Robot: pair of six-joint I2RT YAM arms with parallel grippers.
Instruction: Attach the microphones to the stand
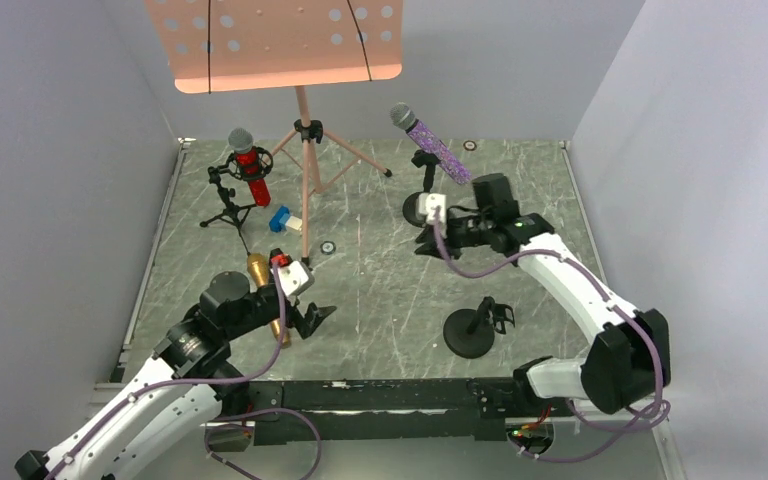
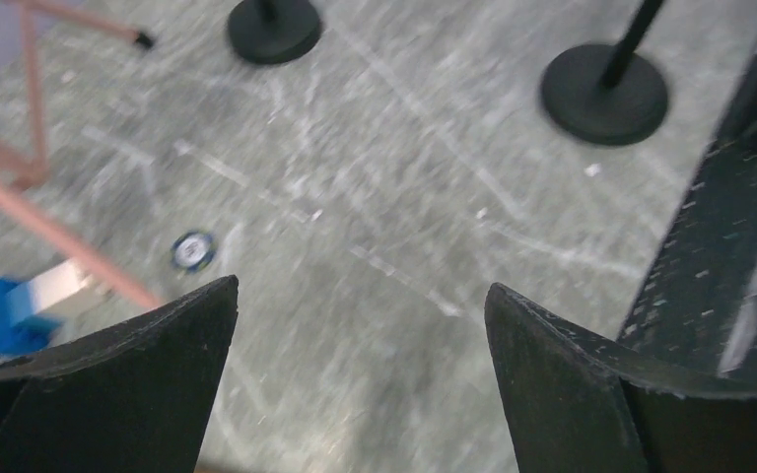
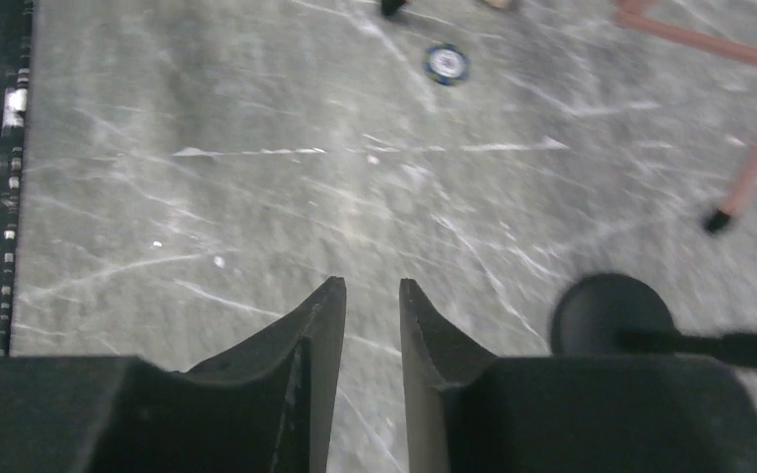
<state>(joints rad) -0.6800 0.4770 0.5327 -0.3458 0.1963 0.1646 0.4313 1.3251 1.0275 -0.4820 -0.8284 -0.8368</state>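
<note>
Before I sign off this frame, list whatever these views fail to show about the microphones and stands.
1. Top view: the all-gold stick microphone, its middle covered by the left arm and purple cable.
2. Top view: round stand base under the glittery purple microphone, partly behind the right arm.
3. Both wrist views: no microphone appears.
4. Left wrist view: blue-and-white block, blurred.

This looks like a robotics lab test cell. Plain pale walls point(image 1: 50, 220) box in a scratched grey marbled table point(image 1: 380, 300), and a left arm point(image 1: 140, 405) and right arm point(image 1: 575, 290) are bolted at its near edge (purple cables point(image 1: 470, 272) loop along both). A pink music stand point(image 1: 280, 40) and a round-based microphone stand point(image 1: 468, 335) sit on the tabletop.
</note>
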